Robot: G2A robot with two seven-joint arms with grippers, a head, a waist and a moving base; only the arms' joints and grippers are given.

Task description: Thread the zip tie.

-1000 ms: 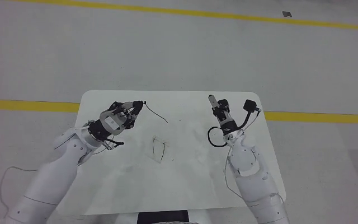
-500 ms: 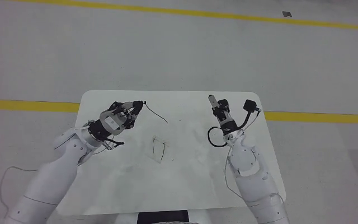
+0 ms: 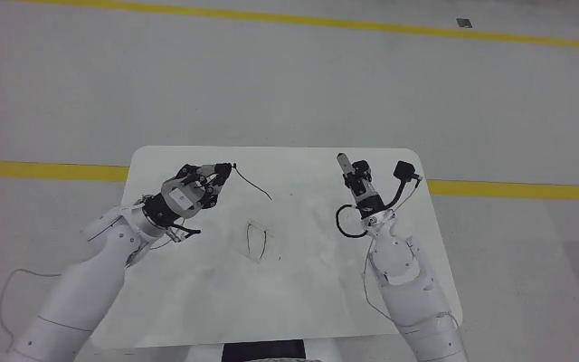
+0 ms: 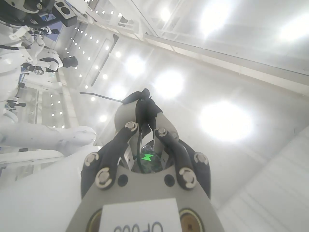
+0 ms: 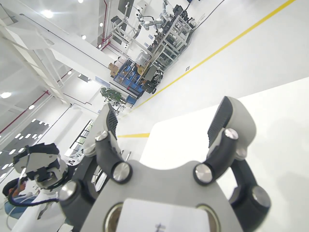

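Since the left gripper [image 3: 220, 172] pinches the zip tie [image 3: 253, 184] by one end near the table's [image 3: 298, 290] far edge, its thin tail may sway past the wide-open right gripper [image 5: 166, 105].

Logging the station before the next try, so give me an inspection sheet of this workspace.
Surface: white rounded-corner table.
Job's things: thin black plastic zip tie, held above the table, tail free.
Clutter: thin dark looped strip lying mid-table, kind unclear.
Grippers: left gripper shut on the zip tie; right gripper open, empty.
Cables: black cable looped at the right arm's wrist.
Surroundings: grey floor with yellow lines.
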